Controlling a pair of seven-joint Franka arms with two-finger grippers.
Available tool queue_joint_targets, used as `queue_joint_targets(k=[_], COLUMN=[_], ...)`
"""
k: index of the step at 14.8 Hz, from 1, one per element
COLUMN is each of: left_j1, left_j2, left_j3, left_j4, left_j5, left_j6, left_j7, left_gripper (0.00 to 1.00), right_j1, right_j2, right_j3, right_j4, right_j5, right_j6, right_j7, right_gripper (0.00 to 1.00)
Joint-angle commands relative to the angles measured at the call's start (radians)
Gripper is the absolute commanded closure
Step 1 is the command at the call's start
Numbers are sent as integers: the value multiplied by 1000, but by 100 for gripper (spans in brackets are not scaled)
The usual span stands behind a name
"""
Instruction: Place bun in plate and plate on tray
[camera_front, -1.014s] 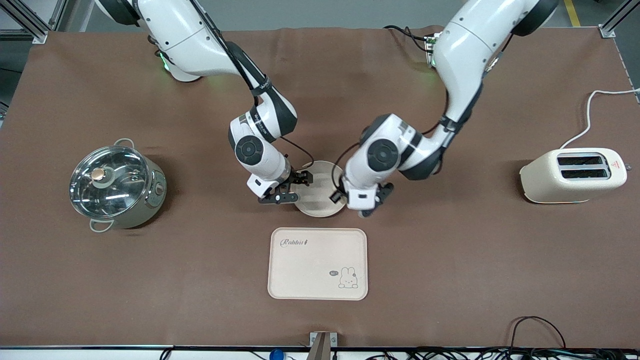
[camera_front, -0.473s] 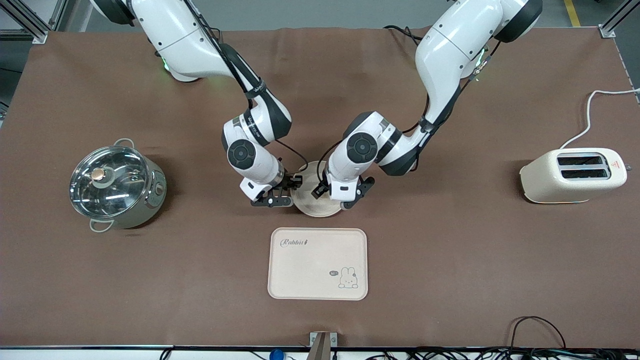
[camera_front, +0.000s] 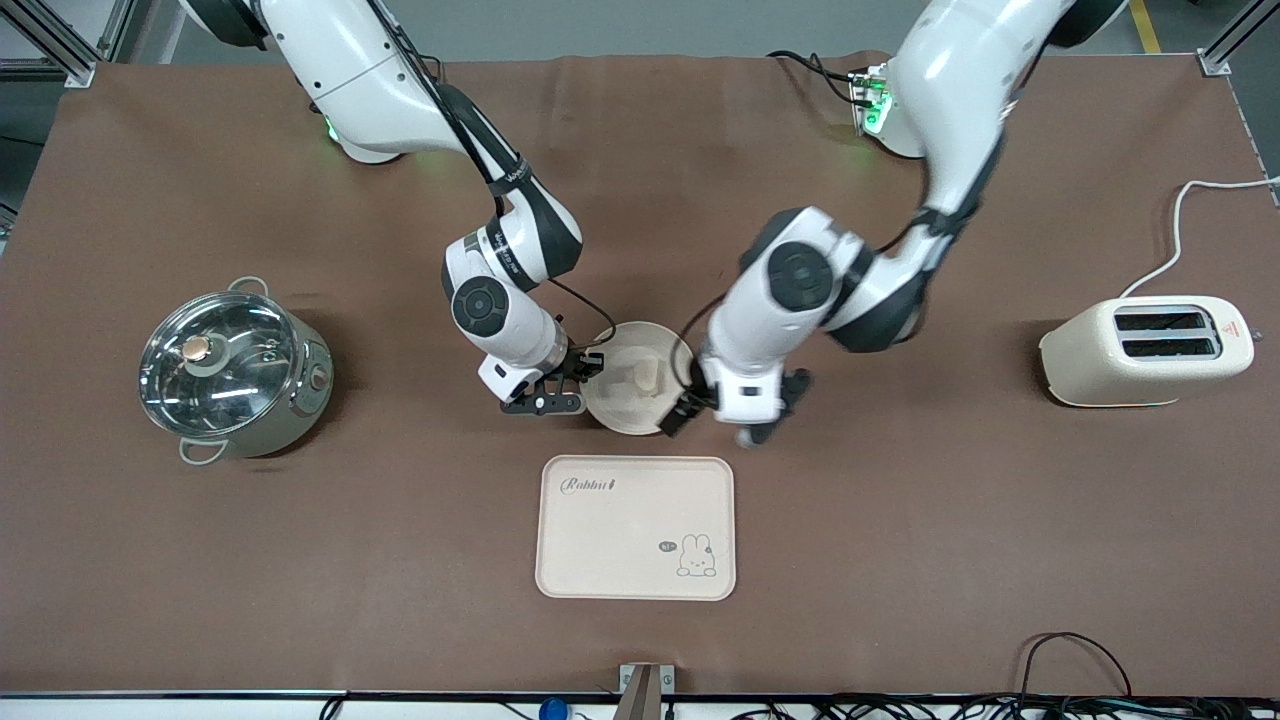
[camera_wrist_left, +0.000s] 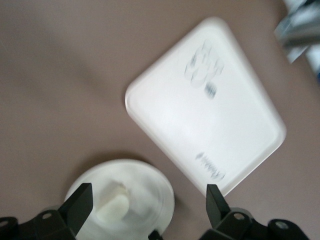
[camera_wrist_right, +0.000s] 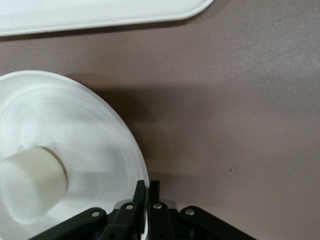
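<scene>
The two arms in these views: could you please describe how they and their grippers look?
Both are glossy white Franka arms with black joint bands, round dark caps and thin black cables. The left gripper and right gripper have white bodies and slim black fingers with small silver screws.

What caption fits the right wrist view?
Right gripper shut on the plate rim, bun lying in it.
</scene>
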Motion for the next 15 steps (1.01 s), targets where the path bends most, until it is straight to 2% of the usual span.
queue_joint_targets(k=[1,3,5,7,8,11,14,15], left_j1=[107,163,233,298,330,373,277,261], left_j2=[-159,-205,-249,-309,-340,-429,-506,-528], left_j3=[-2,1,-1,-2,-2,16,222,264], left_j4=[-18,44,91,92,91,85,68,59], left_j5=[45,45,45,34,33,28,-24,-38], left_j6=[-129,-287,-428,-488,-523,-636,-741,-780], left_j7=[77,242,447,647,731,945,1181,1233], left_gripper=[0,0,0,0,0,0,0,0], right_j1=[-13,-18,-45,-47,-50,-74,-107,-126], right_j2=[-42,-87,-124,-124,-122,-5,114,155], right_j3=[9,25,38,32,32,29,23,22], right_j4=[-41,-41,-29,11,20,153,293,343], right_j5=[22,36,146,212,217,215,215,214], right_j6=[16,0,-33,-44,-31,3,5,0], right_j7=[-13,-10,-22,-40,-41,-30,-2,7], right_gripper=[99,100,100,100,100,99,100,100])
